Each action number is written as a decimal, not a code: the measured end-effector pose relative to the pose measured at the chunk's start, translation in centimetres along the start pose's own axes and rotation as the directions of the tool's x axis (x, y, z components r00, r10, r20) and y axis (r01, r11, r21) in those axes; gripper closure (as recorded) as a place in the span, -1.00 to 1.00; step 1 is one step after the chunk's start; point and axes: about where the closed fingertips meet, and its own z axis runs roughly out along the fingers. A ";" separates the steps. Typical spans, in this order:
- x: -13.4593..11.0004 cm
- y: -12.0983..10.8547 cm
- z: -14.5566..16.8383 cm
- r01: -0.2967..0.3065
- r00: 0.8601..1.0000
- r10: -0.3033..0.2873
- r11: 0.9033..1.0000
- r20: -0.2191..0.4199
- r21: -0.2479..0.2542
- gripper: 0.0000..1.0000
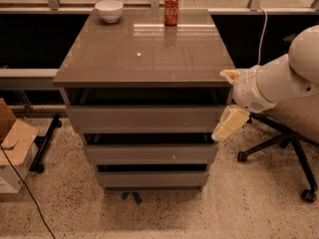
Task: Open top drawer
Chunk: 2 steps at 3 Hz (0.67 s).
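The top drawer (pixel 147 117) is the widest grey-taupe front, just under the glossy brown tabletop (pixel 144 54), with a dark gap above it. Two narrower drawer fronts (pixel 149 153) sit below it. My gripper (pixel 227 99) comes in from the right on a white arm (pixel 279 81), at the right end of the top drawer front. Its cream fingers stand apart: one fingertip (pixel 230 74) is level with the tabletop's edge, and the other (pixel 229 124) is by the drawer front's lower right corner. Nothing is held.
A white bowl (pixel 109 10) and a red soda can (pixel 171 9) stand at the back of the tabletop. An office chair (pixel 286 128) is to the right behind my arm. A cardboard box (pixel 12 146) and a black cable (pixel 27 193) lie on the speckled floor at left.
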 end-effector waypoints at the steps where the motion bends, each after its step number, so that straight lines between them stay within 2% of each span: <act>1: 1.1 0.0 2.0 -0.036 0.999 0.036 0.999 0.020 0.005 -1.00; 2: 2.5 0.1 5.0 -0.084 0.994 0.084 0.996 0.070 -0.002 -1.00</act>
